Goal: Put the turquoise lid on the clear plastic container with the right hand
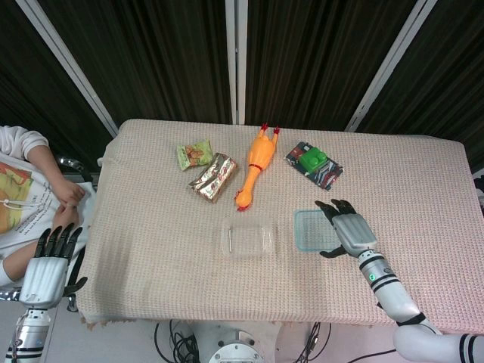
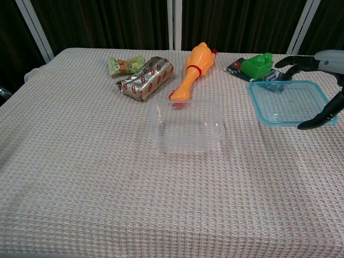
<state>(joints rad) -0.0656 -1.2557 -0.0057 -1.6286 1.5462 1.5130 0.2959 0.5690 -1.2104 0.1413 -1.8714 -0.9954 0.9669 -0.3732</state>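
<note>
The turquoise lid (image 1: 314, 231) (image 2: 289, 102) hangs above the table, held flat at its right edge by my right hand (image 1: 346, 228) (image 2: 322, 80), fingers over its far side and thumb against its near side. The clear plastic container (image 1: 247, 237) (image 2: 186, 124) stands open on the cloth, to the left of the lid and apart from it. My left hand (image 1: 47, 265) hangs off the table's left edge with fingers apart and nothing in it; the chest view does not show it.
Along the far side lie a green snack bag (image 1: 195, 154), a foil packet (image 1: 213, 177), an orange rubber chicken (image 1: 255, 167) just behind the container, and a green toy on a dark packet (image 1: 313, 164). A person (image 1: 30, 185) sits at the left edge.
</note>
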